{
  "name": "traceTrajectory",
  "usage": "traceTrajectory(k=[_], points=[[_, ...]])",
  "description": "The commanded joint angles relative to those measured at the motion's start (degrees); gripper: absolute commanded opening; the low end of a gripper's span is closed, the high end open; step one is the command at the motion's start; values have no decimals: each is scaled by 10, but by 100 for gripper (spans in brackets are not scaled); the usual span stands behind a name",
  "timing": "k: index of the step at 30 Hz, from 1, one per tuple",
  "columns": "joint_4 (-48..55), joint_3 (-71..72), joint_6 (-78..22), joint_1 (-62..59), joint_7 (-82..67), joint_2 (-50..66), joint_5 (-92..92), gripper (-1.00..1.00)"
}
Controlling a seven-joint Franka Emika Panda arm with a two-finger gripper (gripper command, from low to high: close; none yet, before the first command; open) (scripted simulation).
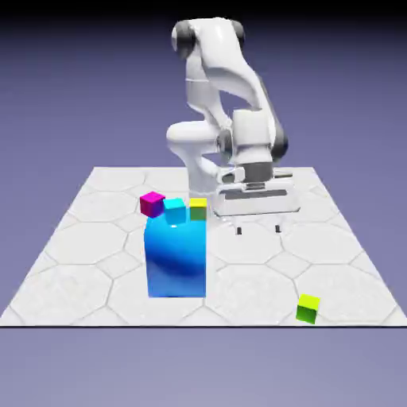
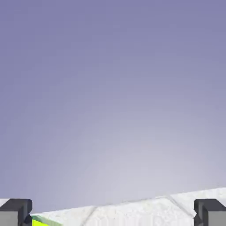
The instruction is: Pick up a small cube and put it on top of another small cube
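Hovering: jaws point(image 1: 258, 230) hang above the table point(image 1: 334, 238), fingers pointing down, nothing between them.
Jaws state: apart, wide gap; both tips visible as two short dark marks in the exterior view, and at the bottom corners of the hand view point(image 2: 113, 214).
Lime cube point(image 1: 308, 308): on the table near the front edge, toward the exterior view's right. Sits alone, upright, yellowish top.
Lime vs jaws: well apart. Cube lies nearer the camera than the jaws and a bit to the exterior view's right of them. Not under the fingers, not touching.
Hand view: mostly backdrop; strip of table along the bottom. A sliver of lime point(image 2: 39, 222) shows at the bottom left, just beside the left fingertip point(image 2: 16, 211). Too little of it shows to tell its pose.
Pink cube point(image 1: 152, 203): at the blue block's upper left corner as seen in the exterior view. Cannot tell whether it rests on the table or touches the block.
Blue block point(image 1: 176, 258): big, upright on the table, left of the jaws in the exterior view.
Cyan cube point(image 1: 175, 210): at the block's top edge, between pink and olive.
Olive cube point(image 1: 197, 209): yellow top, just beside cyan, at the block's upper right corner.
Stack: not made; lime and pink well apart.
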Motion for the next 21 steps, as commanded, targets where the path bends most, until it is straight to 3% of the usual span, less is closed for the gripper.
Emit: traceTrajectory(k=[1,13,19,20,21], points=[[14,3,-9,4,21,21,-3,0],[179,32,-118,87,266,259,-32,0],[201,14,-48,100,278,351,-48,0],[201,14,-48,100,278,351,-48,-100],[201,14,-48,100,278,351,-48,-100]])
